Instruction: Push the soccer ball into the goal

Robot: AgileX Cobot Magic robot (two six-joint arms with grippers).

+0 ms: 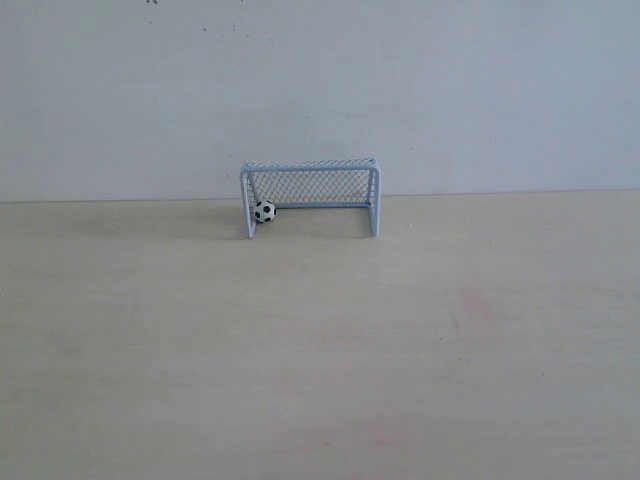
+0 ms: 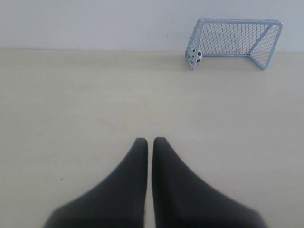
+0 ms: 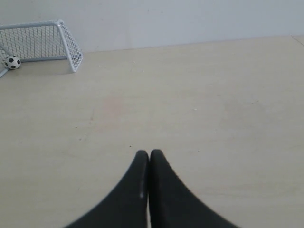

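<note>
The goal [image 1: 311, 166] stands at the far edge of the table against the wall, its mouth facing the exterior camera. The soccer ball [image 1: 264, 211] rests inside the goal at its left post. Both wrist views catch the pair from a distance: goal [image 2: 237, 21] with ball [image 2: 196, 56], and goal [image 3: 64, 29] with ball [image 3: 13, 62]. Neither arm shows in the exterior view. My left gripper [image 2: 150, 140] is shut, with only a hairline gap and nothing between its black fingers. My right gripper [image 3: 149, 153] is shut and empty too. Both hang well back from the goal.
The pale wooden table [image 1: 320, 350] runs from the wall to the near edge of the exterior view. A plain grey-white wall [image 1: 320, 90] stands right behind the goal. A faint reddish stain [image 1: 475, 300] marks the wood right of centre.
</note>
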